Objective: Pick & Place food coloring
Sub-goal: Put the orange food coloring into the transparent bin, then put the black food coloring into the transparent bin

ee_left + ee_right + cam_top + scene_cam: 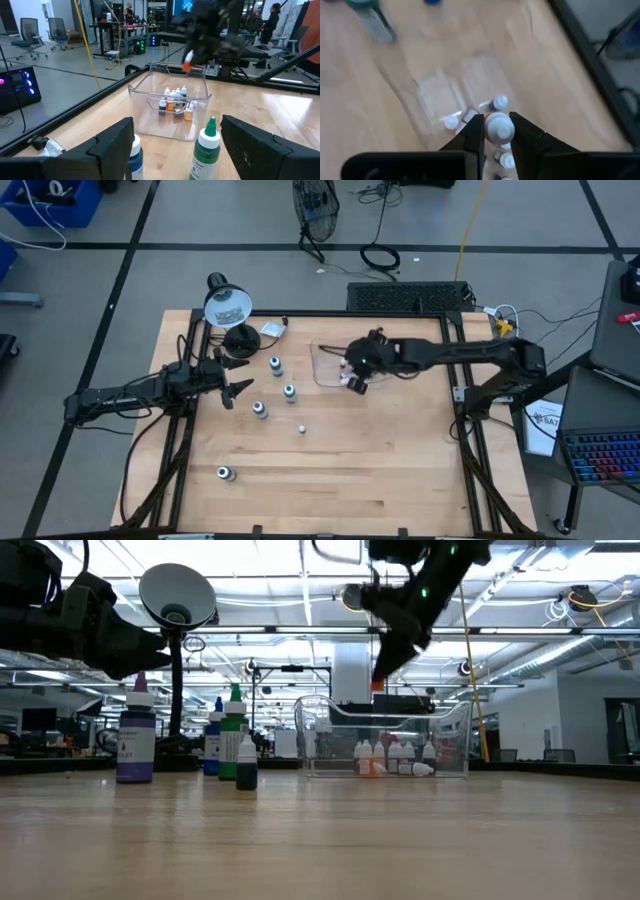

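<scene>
The purple bottle's label reads "VIOLET". Right gripper (496, 131) above the clear tray (318, 735), fingers pinched on a white-capped food coloring bottle (498, 125); left gripper (236, 375) spread wide, waiting near the desk lamp (227, 305). Pale wooden tabletop (340, 470), open workshop with desks behind.
</scene>
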You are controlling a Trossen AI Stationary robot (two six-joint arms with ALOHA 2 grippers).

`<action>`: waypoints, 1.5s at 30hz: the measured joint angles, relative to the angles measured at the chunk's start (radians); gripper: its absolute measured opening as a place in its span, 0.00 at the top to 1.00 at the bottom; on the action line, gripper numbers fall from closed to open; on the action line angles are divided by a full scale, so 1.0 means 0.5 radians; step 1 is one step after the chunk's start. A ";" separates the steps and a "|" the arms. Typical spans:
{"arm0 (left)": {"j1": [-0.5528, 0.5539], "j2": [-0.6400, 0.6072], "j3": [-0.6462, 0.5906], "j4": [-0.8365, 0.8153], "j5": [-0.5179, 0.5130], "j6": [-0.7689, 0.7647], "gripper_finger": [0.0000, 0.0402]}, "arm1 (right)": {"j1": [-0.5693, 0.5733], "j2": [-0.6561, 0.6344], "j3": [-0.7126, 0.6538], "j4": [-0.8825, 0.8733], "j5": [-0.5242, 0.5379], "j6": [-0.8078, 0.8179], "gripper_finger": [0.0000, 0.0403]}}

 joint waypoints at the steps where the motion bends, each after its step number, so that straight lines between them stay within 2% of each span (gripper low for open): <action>1: -0.001 0.001 0.000 -0.001 0.000 0.001 0.26 | -0.042 0.004 -0.036 0.003 -0.050 0.003 0.86; 10: -0.001 0.000 0.001 0.001 0.000 0.001 0.26 | -0.217 0.037 -0.346 0.321 -0.301 0.003 0.86; 17: -0.001 0.000 0.000 -0.002 0.001 0.001 0.26 | -0.239 0.179 -0.366 0.433 -0.412 -0.050 0.86; 25: 0.000 0.000 0.000 -0.001 0.001 0.000 0.26 | -0.242 0.374 -0.367 0.423 -0.422 -0.059 0.86; 33: 0.000 0.001 0.001 0.000 0.001 0.001 0.26 | -0.240 0.373 -0.365 0.427 -0.411 -0.082 0.86; 41: 0.000 0.001 0.000 0.000 0.001 0.001 0.26 | -0.236 0.359 -0.365 0.430 -0.412 -0.088 0.64; 45: 0.000 0.001 0.000 0.000 0.001 0.001 0.26 | -0.236 0.311 -0.364 0.434 -0.410 -0.088 0.58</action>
